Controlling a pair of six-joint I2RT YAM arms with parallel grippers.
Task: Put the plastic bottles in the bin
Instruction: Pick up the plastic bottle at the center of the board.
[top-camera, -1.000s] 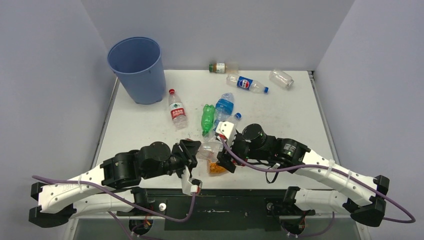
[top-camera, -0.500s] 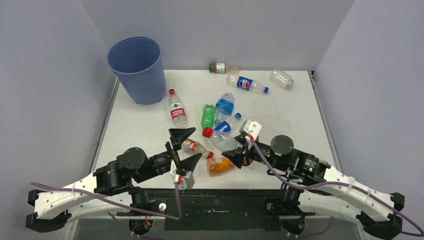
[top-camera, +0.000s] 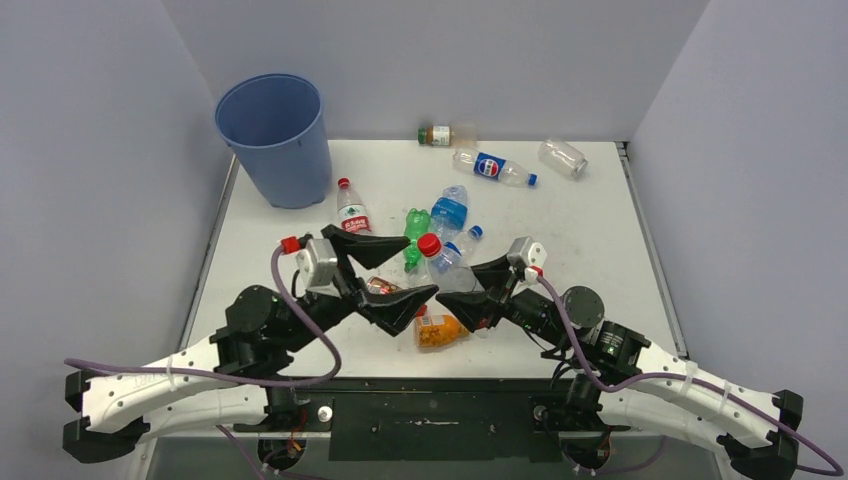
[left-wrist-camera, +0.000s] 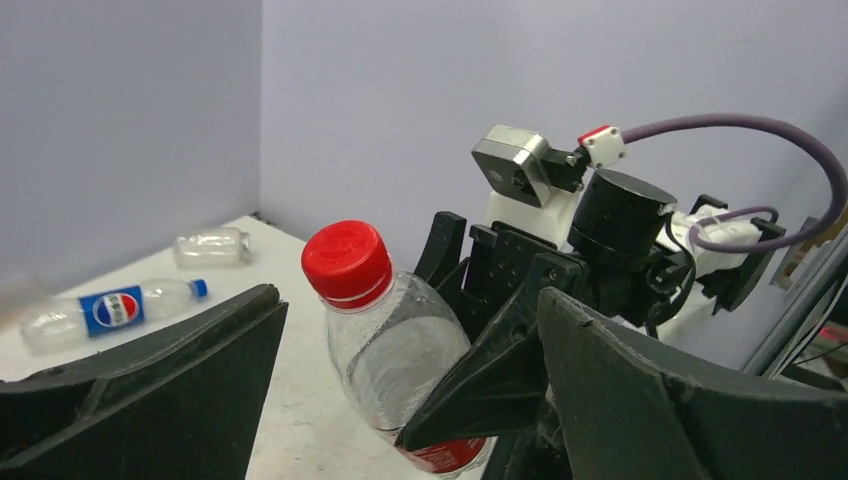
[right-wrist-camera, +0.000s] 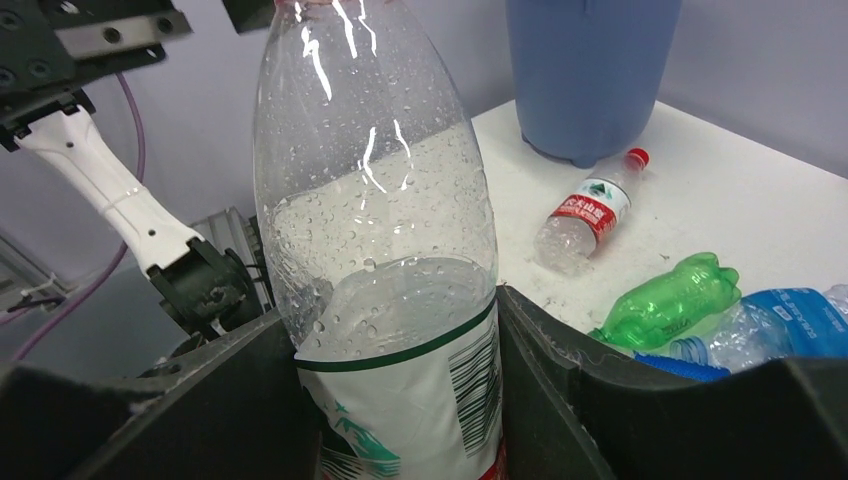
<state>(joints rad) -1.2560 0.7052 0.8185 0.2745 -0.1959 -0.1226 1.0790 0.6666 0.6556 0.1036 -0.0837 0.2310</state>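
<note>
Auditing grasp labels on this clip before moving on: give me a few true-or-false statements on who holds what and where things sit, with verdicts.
1. The right gripper is shut on the red-capped clear bottle. True.
2. The left gripper is clamped on that bottle too. False: its jaws stand wide open, gripping nothing.
3. The blue bin lies tipped on its side. False: it stands upright at the far left corner of the table.
4. The Pepsi bottle lies on the table near its far edge. True.
5. The green bottle is inside the bin. False: it lies on the table beside the blue-tinted bottle.
</note>
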